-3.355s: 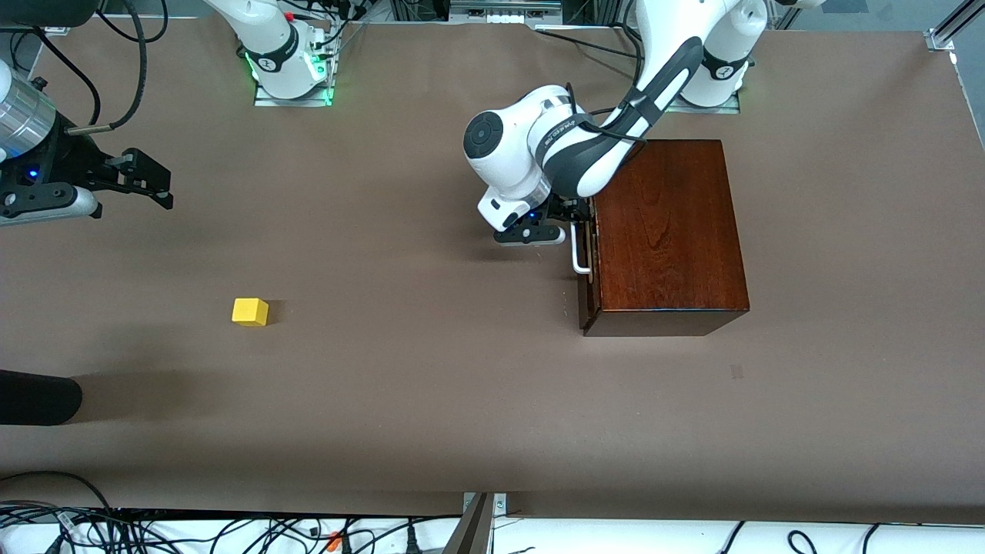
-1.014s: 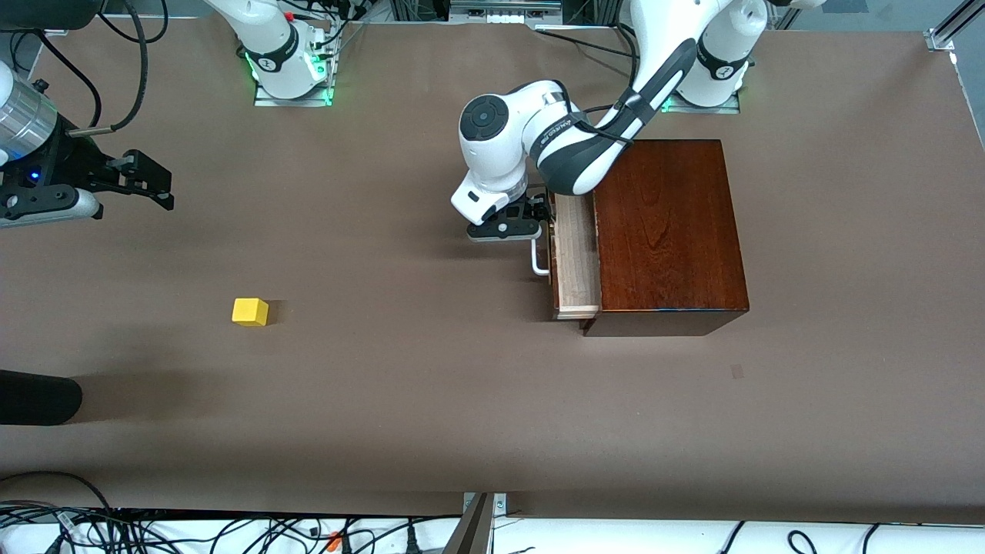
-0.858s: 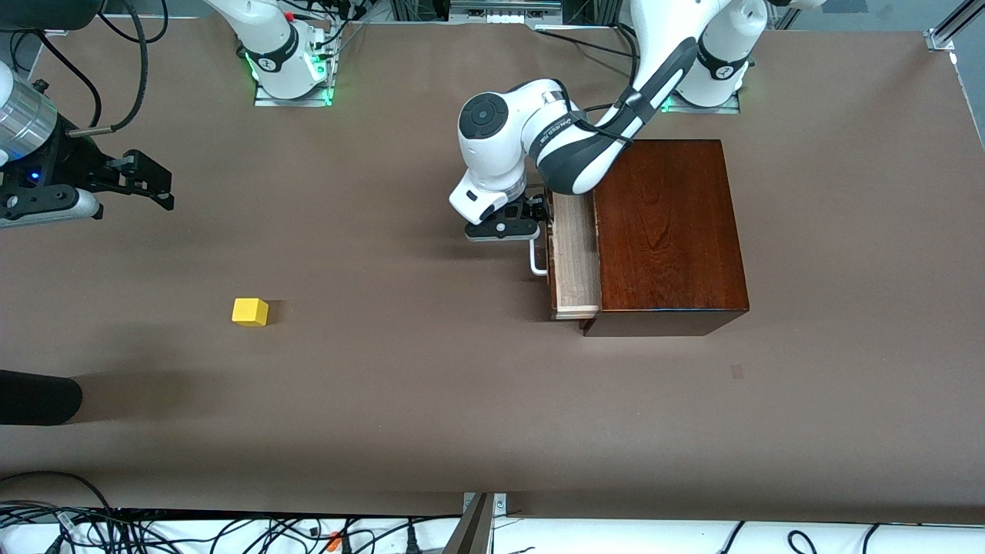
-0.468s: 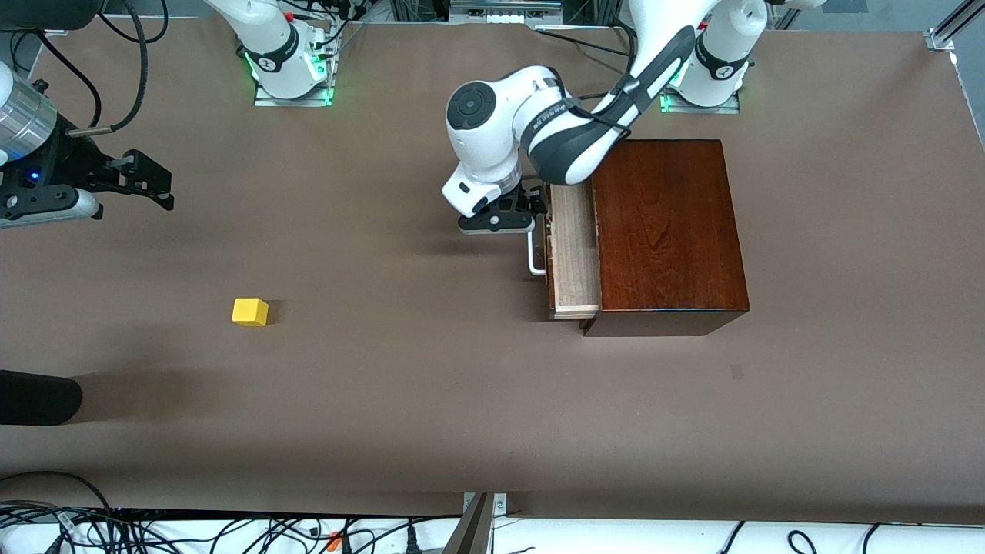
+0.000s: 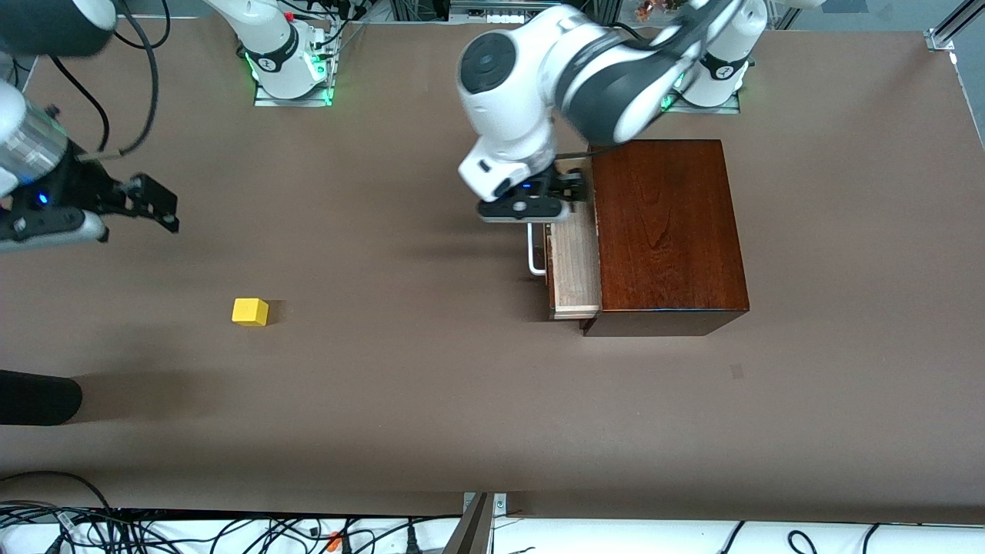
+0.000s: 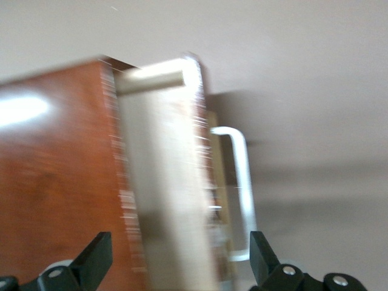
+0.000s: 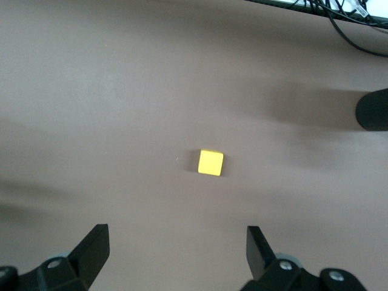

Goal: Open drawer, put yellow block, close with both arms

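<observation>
The drawer (image 5: 575, 265) stands partly pulled out of the mahogany box (image 5: 666, 231), showing its pale wood tray and white handle (image 5: 533, 250). My left gripper (image 5: 573, 188) hangs open above the drawer's end nearest the arm bases, holding nothing. In the left wrist view the tray (image 6: 163, 182), the handle (image 6: 239, 188) and the box (image 6: 54, 182) lie below the open left gripper (image 6: 179, 267). The yellow block (image 5: 250, 312) rests on the table toward the right arm's end. My right gripper (image 5: 165, 208) hovers open, apart from the block (image 7: 211, 162), which shows ahead of the right gripper (image 7: 176, 248).
A dark rounded object (image 5: 38, 396) pokes in at the table's edge at the right arm's end, nearer the front camera than the block; it also shows as a dark shape (image 7: 373, 109) in the right wrist view. Cables (image 5: 154, 531) run along the table's front edge.
The drawer has been pulled partly out of the box. My left gripper has since risen over the drawer. My right gripper has shifted slightly.
</observation>
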Controlling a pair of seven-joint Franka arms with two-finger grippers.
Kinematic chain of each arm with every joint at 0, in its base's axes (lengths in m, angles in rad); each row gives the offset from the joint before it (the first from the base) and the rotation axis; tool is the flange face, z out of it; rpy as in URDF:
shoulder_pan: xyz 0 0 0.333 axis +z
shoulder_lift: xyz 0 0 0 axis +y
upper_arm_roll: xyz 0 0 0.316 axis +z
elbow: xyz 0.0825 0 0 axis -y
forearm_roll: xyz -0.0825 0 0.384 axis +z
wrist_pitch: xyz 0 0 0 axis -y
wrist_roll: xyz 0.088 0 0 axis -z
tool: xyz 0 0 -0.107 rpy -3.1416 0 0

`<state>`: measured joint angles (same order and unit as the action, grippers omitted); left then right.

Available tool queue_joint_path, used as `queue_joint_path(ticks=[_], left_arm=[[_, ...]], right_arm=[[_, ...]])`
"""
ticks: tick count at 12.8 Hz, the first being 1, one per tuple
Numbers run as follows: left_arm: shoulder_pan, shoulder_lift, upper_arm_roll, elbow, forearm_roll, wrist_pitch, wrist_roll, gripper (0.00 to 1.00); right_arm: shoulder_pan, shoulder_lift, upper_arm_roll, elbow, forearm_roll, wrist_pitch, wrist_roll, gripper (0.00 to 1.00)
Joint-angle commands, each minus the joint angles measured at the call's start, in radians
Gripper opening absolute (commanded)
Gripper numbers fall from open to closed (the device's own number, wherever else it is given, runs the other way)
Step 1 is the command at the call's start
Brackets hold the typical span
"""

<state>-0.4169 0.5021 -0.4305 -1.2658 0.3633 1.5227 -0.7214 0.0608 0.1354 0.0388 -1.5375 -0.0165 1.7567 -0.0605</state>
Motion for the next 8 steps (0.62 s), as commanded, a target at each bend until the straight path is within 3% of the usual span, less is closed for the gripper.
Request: queue_joint_path(ticks=[1, 6, 7, 8], left_arm=[[0.143, -0.072, -0.008, 0.016, -0.074, -0.059, 0.181, 1.00], [0.383, -0.184, 0.004, -0.003, -0.194, -0.122, 0.389, 1.00], [0.392, -0.223, 0.037, -0.023, -0.222, -0.122, 0.466, 1.00], [0.380, -0.255, 0.126, -0.036, -0.253, -0.122, 0.535, 1.00]], right_arm=[[-0.010, 0.065, 0.000, 0.019, 0.001, 0.024, -0.018, 1.00], [-0.024, 0.249, 0.000, 0.022, -0.040, 0.064, -0.019, 1.00], [-0.029, 0.280, 0.000, 0.014, -0.040, 0.087, -0.019, 1.00], [-0.030, 0.323, 0.000, -0.004, -0.036, 0.121, -0.019, 1.00]])
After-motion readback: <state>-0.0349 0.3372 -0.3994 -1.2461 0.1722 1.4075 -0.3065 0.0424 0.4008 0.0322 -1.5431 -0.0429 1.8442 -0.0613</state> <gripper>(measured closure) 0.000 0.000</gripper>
